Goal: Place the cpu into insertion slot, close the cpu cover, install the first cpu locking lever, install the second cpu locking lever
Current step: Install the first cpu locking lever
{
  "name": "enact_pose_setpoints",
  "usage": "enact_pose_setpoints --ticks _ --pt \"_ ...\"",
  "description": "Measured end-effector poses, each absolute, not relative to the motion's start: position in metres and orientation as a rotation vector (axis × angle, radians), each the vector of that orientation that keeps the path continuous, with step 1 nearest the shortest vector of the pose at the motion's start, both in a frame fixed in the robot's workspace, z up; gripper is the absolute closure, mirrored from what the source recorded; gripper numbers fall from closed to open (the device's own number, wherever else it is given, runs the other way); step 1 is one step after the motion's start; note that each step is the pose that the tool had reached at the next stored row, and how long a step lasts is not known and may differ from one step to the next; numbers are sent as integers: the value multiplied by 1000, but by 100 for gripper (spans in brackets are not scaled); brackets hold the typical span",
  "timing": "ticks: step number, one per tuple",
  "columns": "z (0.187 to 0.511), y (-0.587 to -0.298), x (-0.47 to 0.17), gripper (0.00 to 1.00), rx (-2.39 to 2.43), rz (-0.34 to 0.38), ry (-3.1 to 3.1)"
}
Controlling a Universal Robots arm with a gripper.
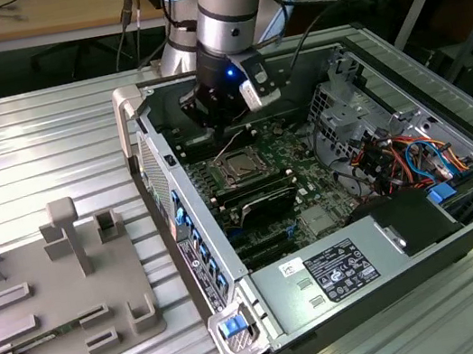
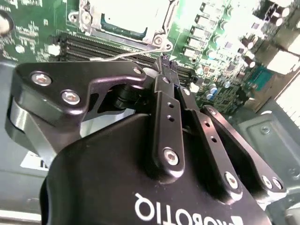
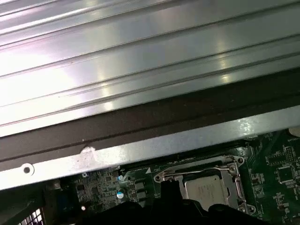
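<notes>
The cpu (image 3: 206,192) lies flat in the insertion slot (image 1: 241,166) on the green motherboard (image 1: 290,144). Its dull silver face shows through the cut-out of the cpu cover (image 3: 236,183), which lies down around it. In the second wrist view the cpu cover (image 2: 157,29) frames the pale chip. My gripper (image 2: 164,63) hangs just beside the socket with its black fingers (image 2: 165,105) pressed together and nothing visible between them. A thin wire locking lever (image 2: 117,56) runs beside the fingertips. In the exterior view the gripper (image 1: 222,124) stands above the socket's far edge.
The open computer case (image 1: 194,239) lies on a ribbed metal table (image 1: 30,149). Long black memory slots (image 1: 255,201), a drive cage with coloured cables (image 1: 397,153) and a power supply (image 1: 327,275) surround the socket. A grey fixture tray (image 1: 51,297) sits at the exterior view's left.
</notes>
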State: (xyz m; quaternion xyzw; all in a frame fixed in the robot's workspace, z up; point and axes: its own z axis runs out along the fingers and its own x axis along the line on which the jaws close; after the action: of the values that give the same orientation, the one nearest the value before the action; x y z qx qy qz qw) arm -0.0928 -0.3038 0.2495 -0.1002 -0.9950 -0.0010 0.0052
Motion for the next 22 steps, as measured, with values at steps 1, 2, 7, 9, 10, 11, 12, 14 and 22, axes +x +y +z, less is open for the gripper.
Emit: enact_pose_setpoints --ticks 1,2,7,9,10,11,12,14,22 --pt "249 -304 -93 89 -253 -3 -3121" --pt "249 -304 -93 89 -202 -2 -3125" --pt "245 -304 -93 89 2 -1 -3135" --pt "244 -304 -92 89 34 -2 -3137" --pt "243 -304 -92 89 65 -1 -3138" --pt "242 -304 -92 89 83 -1 -3138" --pt "242 -304 -92 89 89 -1 -3138" --pt "242 -304 -92 89 90 -1 -3138" --pt "242 -304 -92 89 121 -1 -3137"
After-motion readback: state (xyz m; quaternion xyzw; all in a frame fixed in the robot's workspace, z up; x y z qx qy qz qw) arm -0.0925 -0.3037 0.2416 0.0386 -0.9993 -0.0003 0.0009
